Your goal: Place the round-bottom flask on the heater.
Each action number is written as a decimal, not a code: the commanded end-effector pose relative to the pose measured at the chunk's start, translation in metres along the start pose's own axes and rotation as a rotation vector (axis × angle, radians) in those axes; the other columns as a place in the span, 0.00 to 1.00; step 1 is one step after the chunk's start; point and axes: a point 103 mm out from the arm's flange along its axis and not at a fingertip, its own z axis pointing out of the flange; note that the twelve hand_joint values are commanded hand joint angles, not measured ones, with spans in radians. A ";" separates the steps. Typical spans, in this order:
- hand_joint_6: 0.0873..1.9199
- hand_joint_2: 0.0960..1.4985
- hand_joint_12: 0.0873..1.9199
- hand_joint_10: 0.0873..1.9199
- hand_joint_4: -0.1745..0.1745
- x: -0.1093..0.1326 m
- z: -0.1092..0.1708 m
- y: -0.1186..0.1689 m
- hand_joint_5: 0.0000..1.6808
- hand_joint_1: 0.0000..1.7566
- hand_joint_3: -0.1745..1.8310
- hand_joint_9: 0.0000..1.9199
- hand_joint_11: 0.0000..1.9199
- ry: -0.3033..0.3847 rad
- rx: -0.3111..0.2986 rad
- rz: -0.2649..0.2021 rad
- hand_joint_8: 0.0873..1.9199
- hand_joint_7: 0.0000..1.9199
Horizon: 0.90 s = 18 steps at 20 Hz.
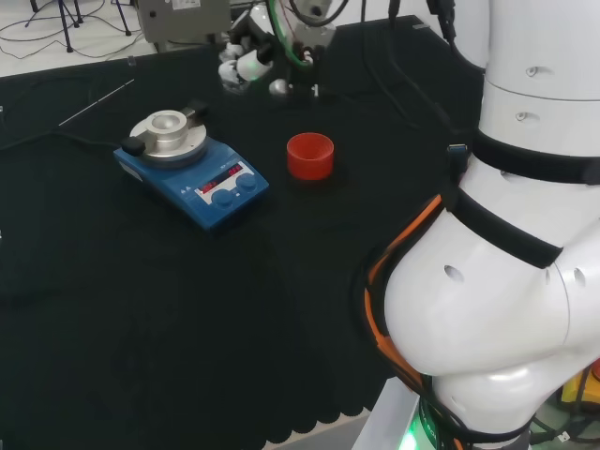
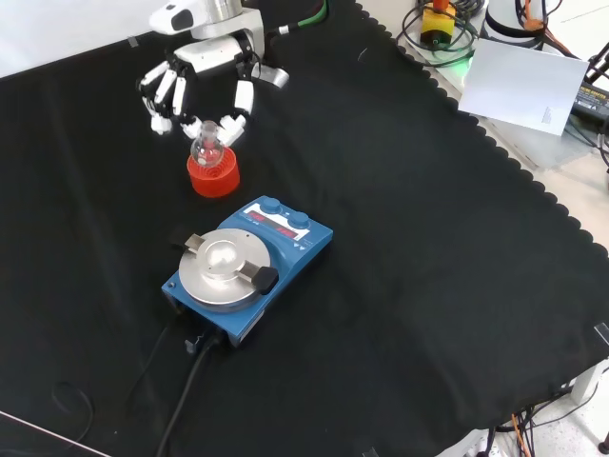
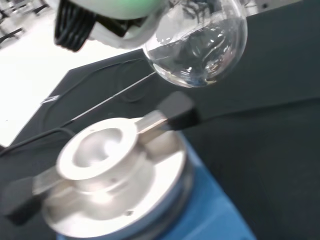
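The round-bottom flask is cut off at its neck by the wrist view's edge, so the grip on it cannot be seen. The heater runs past that picture's border. The hand looks small and partly hidden in the head view.

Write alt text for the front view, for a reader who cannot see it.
The robot's hand hovers at the top of a black-clothed bench, fingers curled around a clear round-bottom flask just above a red ribbed stand. Nearer the camera sits a blue heater with a round metal top, its cable trailing toward the bottom edge.
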 end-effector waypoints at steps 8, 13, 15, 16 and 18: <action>0.52 0.37 0.67 0.23 1.00 0.054 0.033 0.014 0.68 0.62 0.53 0.39 0.13 0.098 0.100 -0.143 0.25 0.33; 0.52 0.37 0.67 0.23 1.00 0.056 0.041 0.020 0.68 0.62 0.53 0.39 0.13 0.116 0.107 -0.155 0.25 0.33; 0.51 0.36 0.67 0.23 1.00 0.058 0.046 0.023 0.68 0.62 0.53 0.39 0.13 0.119 0.113 -0.157 0.25 0.33; 0.51 0.36 0.67 0.23 1.00 0.059 0.048 0.025 0.68 0.62 0.53 0.39 0.13 0.120 0.114 -0.156 0.25 0.33; 0.51 0.37 0.67 0.23 1.00 0.059 0.052 0.028 0.68 0.62 0.53 0.39 0.13 0.125 0.118 -0.156 0.25 0.33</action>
